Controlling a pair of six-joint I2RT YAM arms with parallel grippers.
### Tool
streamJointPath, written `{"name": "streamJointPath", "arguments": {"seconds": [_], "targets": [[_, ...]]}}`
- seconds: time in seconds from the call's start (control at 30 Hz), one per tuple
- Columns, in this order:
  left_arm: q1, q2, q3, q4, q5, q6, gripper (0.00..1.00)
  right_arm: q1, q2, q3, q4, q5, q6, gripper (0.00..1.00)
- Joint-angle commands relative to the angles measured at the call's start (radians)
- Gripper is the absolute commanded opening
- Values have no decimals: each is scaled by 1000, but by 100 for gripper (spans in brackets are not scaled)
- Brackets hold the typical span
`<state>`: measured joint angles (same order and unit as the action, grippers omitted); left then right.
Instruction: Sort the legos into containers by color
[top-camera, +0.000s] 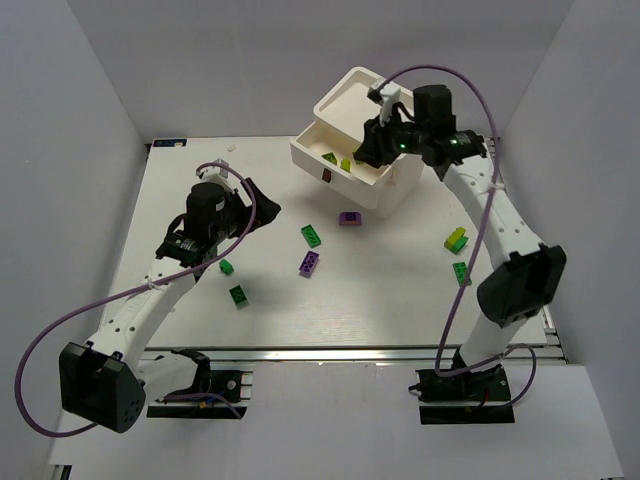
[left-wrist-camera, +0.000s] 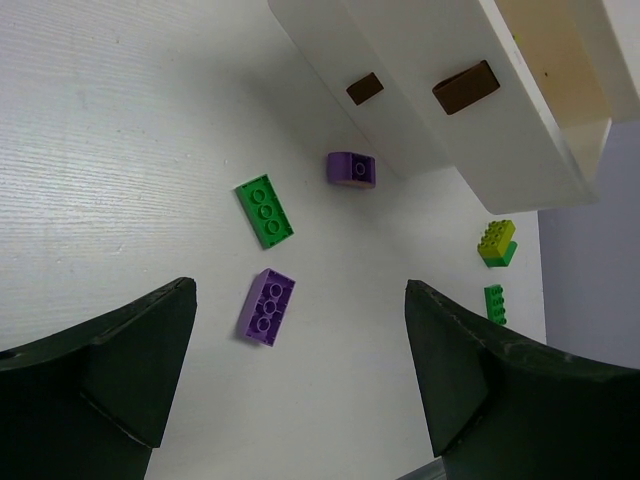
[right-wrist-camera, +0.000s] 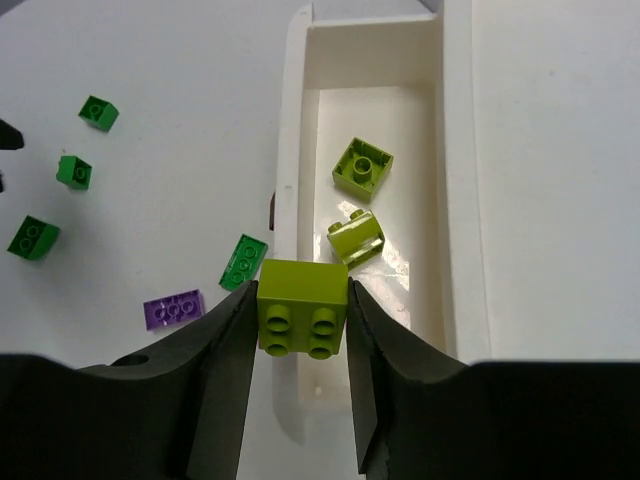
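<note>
Right gripper pinches a yellow-green brick over the rim of the front white bin at the far edge of the bench; released here, it could strike the rim and bounce out.

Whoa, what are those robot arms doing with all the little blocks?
They are sorting bricks by color. The right end effector grips a yellow-green brick above the rim of a white bin, where two yellow-green bricks already lie. The left end effector hangs open over the table, with a purple brick and a green brick below it. More bricks lie loose on the table.
</note>
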<state>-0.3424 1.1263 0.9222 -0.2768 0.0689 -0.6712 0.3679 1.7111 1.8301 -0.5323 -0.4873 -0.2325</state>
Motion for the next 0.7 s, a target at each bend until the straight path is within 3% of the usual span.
{"name": "streamJointPath", "arguments": {"seconds": [0.0, 0.07, 0.1, 0.17, 0.2, 0.3, 0.47, 0.53, 0.63, 0.67], "targets": [[-1, -28, -13, 24, 20, -1, 95, 31, 79, 107, 23, 53, 72, 7], [-1, -40, -19, 27, 20, -4, 94, 25, 145, 165, -18, 62, 84, 13], [-1, -45, -22, 27, 19, -5, 95, 23, 154, 169, -40, 78, 82, 26], [-1, -56, -31, 25, 22, -13, 95, 26, 148, 153, -26, 98, 62, 36], [-1, -59, -32, 27, 22, -13, 95, 25, 144, 147, -21, 104, 61, 51], [-1, -65, -43, 31, 29, -16, 95, 23, 125, 153, -28, 108, 50, 63], [-1, -46, -37, 48, 54, -11, 95, 9, 59, 166, -32, 104, 56, 67], [-1, -33, -34, 54, 66, -8, 94, -4, 16, 176, -49, 93, 62, 64], [-1, -23, -23, 57, 75, -1, 91, -61, -81, 123, -52, 151, 94, 21], [-1, -22, -25, 65, 78, 1, 88, -81, -111, 86, -46, 197, 108, 0]]}}
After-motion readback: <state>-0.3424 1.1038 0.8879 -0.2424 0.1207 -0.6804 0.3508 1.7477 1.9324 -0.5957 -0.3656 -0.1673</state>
